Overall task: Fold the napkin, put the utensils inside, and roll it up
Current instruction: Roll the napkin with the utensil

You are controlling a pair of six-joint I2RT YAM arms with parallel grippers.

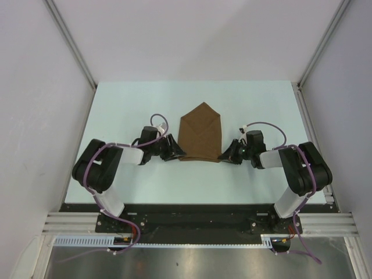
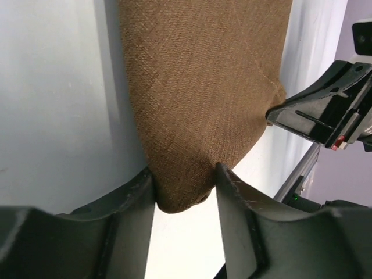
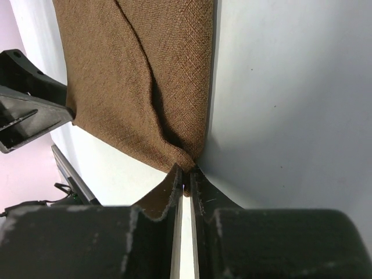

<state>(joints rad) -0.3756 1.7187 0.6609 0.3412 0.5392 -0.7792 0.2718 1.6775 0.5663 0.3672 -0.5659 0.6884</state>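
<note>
Right wrist: right gripper point(image 3: 186, 174) pinches a napkin point(image 3: 133, 75) corner; left gripper's point(image 2: 185, 177) hold I can't tell. Folding; I'd lift both forward.

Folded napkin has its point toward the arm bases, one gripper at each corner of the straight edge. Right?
Not quite. The napkin points away from the arm bases, and its straight edge is the near one, as the top external view shows. The rest holds: the left gripper is at one corner of that edge and the right gripper is at the other.
</note>
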